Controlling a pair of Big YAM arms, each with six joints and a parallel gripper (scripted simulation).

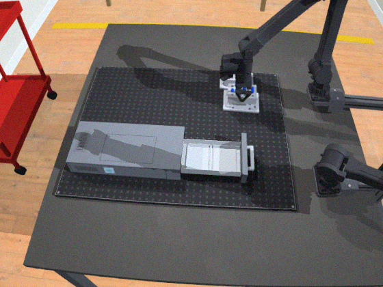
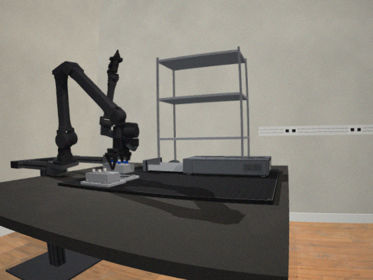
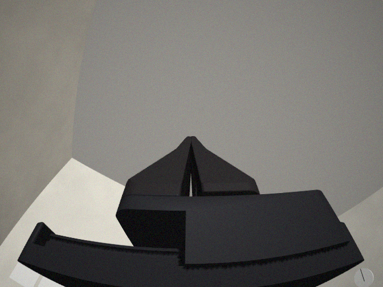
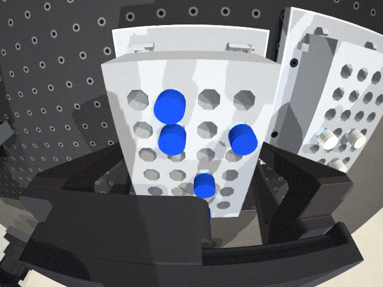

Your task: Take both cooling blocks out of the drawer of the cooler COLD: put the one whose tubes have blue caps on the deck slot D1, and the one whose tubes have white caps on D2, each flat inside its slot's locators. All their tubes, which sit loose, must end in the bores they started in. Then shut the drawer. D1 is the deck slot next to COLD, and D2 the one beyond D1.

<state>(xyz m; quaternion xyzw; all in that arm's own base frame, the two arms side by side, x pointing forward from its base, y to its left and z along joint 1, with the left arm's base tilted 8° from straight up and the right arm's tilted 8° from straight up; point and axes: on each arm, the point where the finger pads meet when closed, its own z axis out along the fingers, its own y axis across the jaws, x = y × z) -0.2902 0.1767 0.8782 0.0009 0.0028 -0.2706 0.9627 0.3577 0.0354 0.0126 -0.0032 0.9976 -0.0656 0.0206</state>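
My right gripper (image 1: 243,96) (image 2: 118,165) (image 4: 191,143) is shut on the blue-capped cooling block (image 2: 127,168) (image 4: 191,72), gripping its two sides. The block looks about level, seemingly a little above slot D1's plate (image 1: 239,109) (image 4: 191,38); two locators show past its far edge. Its blue-capped tubes stand in bores; one is partly hidden by the gripper. The white-capped block (image 2: 100,178) (image 4: 355,57) sits on slot D2's plate (image 2: 86,183) (image 4: 301,23), three white caps visible. My left gripper (image 2: 117,51) (image 3: 190,143) is shut and empty, raised high. The drawer (image 1: 210,173) stands open, no block visible inside.
The cooler COLD (image 1: 126,131) (image 2: 230,167) stands on the perforated deck (image 1: 137,102). The drawer's front panel (image 1: 244,157) and handle (image 1: 252,158) stick out toward the arm bases. D1's plate lies between the drawer and D2. The left arm (image 1: 359,167) rises near the table's right side.
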